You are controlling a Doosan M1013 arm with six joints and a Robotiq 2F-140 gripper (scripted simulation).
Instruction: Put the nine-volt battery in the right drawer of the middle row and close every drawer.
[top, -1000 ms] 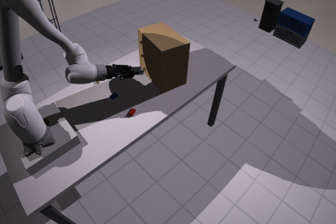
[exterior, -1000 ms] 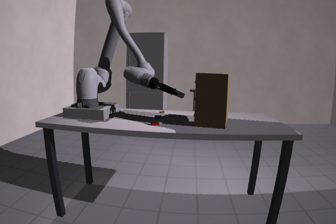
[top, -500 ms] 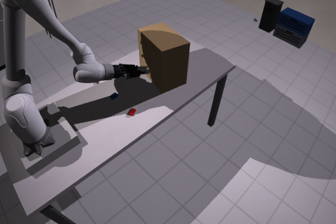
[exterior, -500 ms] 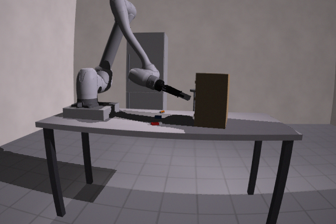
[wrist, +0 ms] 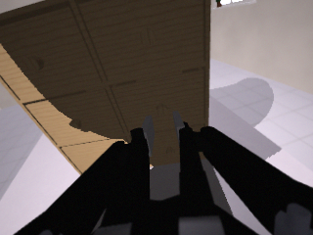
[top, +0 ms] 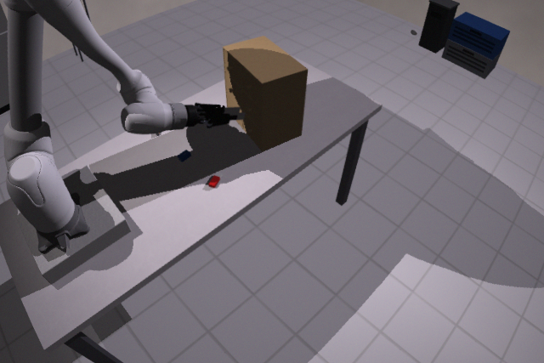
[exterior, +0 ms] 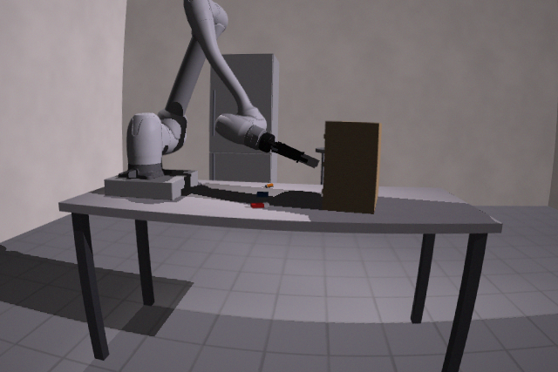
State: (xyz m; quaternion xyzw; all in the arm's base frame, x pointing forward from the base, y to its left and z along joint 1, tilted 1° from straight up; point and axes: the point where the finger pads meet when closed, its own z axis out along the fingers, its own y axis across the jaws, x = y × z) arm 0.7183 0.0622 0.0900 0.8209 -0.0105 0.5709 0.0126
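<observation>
The small wooden chest stands on the table, its drawer fronts facing my arm. It also shows in the exterior view and fills the wrist view, where all visible drawers look pushed in. My gripper is slanted downward and right at the chest's front, about mid height, with its fingers narrowed to a small gap and nothing held between them. A small dark blue block and a small red block lie on the table below my arm. I cannot tell which one is the nine-volt battery.
A small orange thing lies on the table behind the blocks. My arm's base plate sits at the table's left end. A grey cabinet stands behind the table. Black and blue boxes stand far off on the floor.
</observation>
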